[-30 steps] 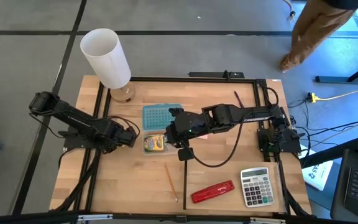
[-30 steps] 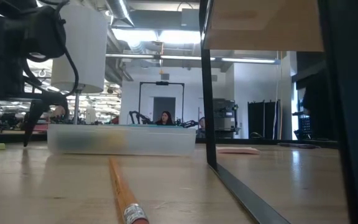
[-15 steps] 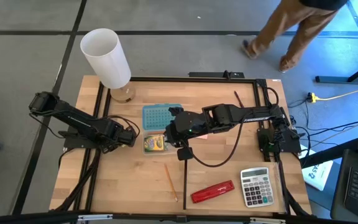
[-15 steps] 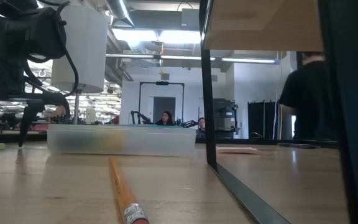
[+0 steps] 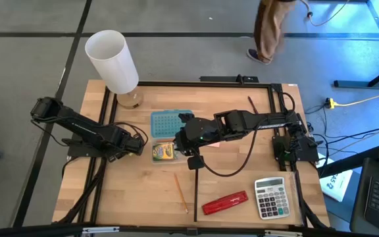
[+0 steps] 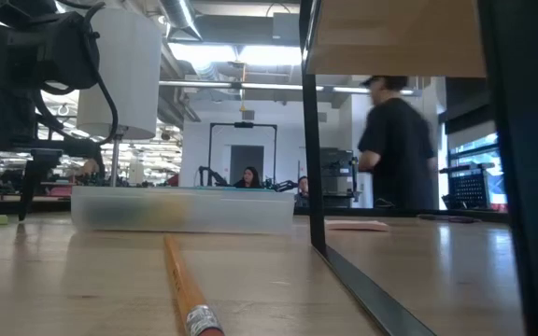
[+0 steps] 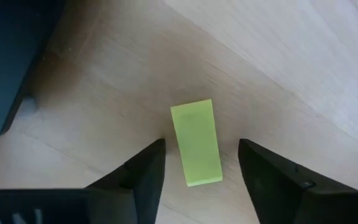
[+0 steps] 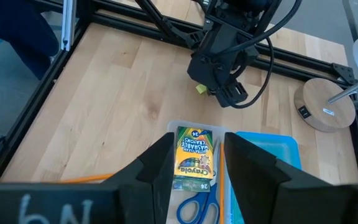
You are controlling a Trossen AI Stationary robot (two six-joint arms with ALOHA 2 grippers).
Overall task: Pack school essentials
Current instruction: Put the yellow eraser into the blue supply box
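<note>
L tool (image 7: 201,163) narrower than before, fingers astride yellow eraser (image 7: 196,143), not touching.

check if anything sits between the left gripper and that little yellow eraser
Nothing visible does. In the left wrist view the left gripper is down at the tabletop with the eraser lying between its two fingers, a bare gap on each side.

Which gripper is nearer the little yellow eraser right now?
Left. The left gripper straddles the yellow eraser, a finger on either side. The right gripper hovers over the clear tray with the crayon box, farther off.
</note>
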